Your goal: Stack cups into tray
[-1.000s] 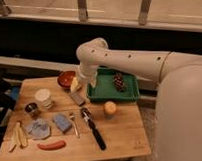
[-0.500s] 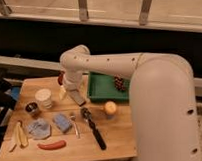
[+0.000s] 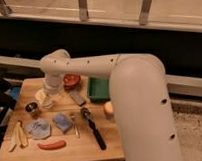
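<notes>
You have two cups, both upright: white cup (image 3: 41,96), metal cup (image 3: 31,108); one green tray (image 3: 97,89); your gripper (image 3: 48,100) sits at the white cup, jaws apart.

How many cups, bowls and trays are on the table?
Cups: 2, the white cup and the metal cup
Bowls: 1, the red-brown bowl
Trays: 1, the green tray
Total: 4
The tool is at the white cup.

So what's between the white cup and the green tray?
Camera view: a flat grey object lies between white cup and tray; the gripper hangs at the cup.
</notes>
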Action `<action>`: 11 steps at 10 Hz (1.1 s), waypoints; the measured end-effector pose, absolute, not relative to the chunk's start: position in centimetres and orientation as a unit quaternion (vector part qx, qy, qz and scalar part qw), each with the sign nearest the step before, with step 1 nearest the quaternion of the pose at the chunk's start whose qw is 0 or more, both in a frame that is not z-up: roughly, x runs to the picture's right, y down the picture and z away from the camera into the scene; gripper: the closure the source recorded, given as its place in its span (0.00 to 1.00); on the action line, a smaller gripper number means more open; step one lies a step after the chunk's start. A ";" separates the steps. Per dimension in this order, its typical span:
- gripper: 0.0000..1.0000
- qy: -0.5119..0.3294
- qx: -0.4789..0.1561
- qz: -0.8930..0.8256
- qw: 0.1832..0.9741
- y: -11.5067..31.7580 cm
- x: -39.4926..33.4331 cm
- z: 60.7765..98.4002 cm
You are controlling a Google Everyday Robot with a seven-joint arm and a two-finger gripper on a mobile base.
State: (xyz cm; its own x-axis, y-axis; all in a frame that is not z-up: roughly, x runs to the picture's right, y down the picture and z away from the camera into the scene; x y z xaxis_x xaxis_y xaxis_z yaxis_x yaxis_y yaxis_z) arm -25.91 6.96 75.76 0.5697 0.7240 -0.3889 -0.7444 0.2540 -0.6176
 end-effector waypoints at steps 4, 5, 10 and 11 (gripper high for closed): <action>0.29 -0.016 -0.420 0.445 0.791 8.1 -30.5 74.3; 0.29 -0.016 -0.420 0.445 0.791 8.1 -30.5 74.3; 0.29 -0.005 -0.420 0.440 0.794 9.2 -29.2 74.5; 0.29 -0.007 -0.420 0.437 0.795 9.4 -28.9 74.4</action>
